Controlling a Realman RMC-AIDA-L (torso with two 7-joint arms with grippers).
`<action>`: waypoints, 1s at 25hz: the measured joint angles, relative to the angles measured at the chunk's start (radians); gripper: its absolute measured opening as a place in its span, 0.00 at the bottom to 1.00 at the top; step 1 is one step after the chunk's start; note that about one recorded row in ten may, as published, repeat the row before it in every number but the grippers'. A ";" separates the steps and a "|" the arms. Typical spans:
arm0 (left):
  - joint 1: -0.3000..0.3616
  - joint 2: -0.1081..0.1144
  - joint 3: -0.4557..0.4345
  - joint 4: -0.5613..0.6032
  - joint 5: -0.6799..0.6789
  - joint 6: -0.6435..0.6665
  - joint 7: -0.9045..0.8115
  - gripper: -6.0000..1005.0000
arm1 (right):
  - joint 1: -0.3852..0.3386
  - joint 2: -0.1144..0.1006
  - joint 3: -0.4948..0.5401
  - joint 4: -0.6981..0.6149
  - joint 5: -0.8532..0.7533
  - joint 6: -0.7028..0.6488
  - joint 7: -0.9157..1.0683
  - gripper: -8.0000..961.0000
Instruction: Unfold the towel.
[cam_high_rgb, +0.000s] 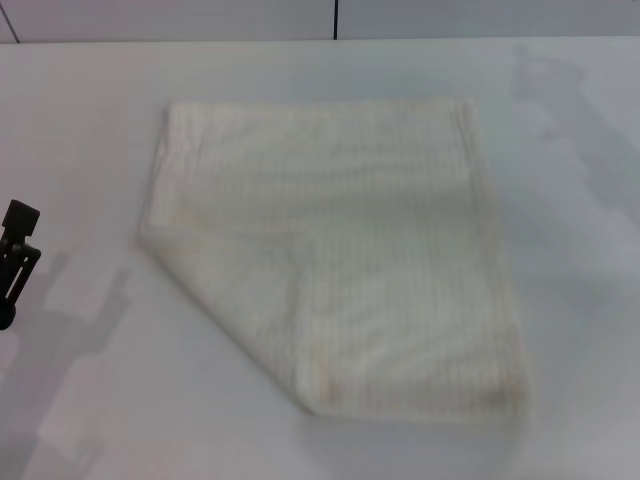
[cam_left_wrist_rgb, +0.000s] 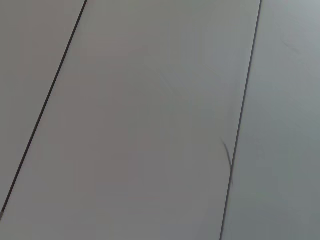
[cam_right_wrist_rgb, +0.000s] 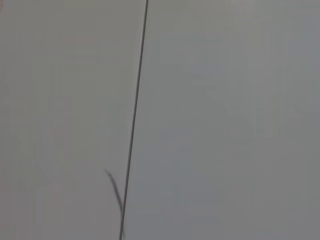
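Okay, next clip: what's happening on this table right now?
Nothing is being handled. A cream towel lies on the white table, with its near-left corner folded over onto itself, so it isn't fully spread out. The left gripper sits at the table's left edge, apart from the cloth. The right gripper is out of view.

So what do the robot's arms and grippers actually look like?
Only a little shows. At the left edge of the head view, the left gripper is a black, blocky, angular piece with a squarish top. No cables, markings or colours beyond black can be made out. The right arm and gripper are out of view.
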 joint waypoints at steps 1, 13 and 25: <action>0.000 0.000 0.000 0.000 0.000 0.000 0.000 0.81 | 0.000 0.000 0.000 0.000 0.000 0.000 0.000 0.01; -0.007 0.000 -0.003 0.000 -0.003 -0.006 0.000 0.81 | 0.006 -0.002 0.002 0.004 0.024 0.002 0.000 0.01; -0.008 0.001 -0.003 0.000 -0.003 -0.007 0.000 0.81 | 0.013 -0.002 0.001 0.006 0.025 0.002 0.000 0.01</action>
